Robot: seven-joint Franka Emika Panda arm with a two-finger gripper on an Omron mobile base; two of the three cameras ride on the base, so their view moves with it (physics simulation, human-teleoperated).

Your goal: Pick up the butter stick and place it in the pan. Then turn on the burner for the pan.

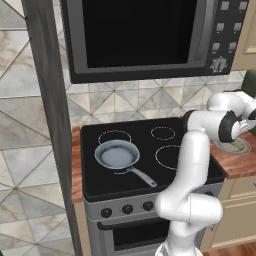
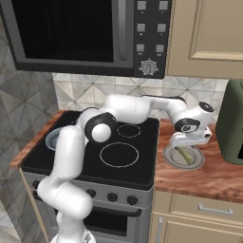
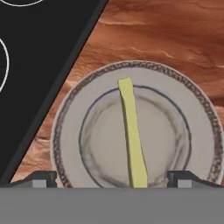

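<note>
Wooden counter, plate, butter stick lengthwise between fingers

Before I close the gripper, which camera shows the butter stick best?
The hand view: the butter stick lies in full on the plate, seen from straight above. The right base view shows it small, under the gripper. In the left base view the arm hides part of the plate.

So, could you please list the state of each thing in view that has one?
butter stick: lying flat on the plate, not gripped.
plate: on the wooden counter beside the cooktop.
pan: empty, on a cooktop ring.
gripper: fingers open, above the plate.
microwave: door closed.
</note>
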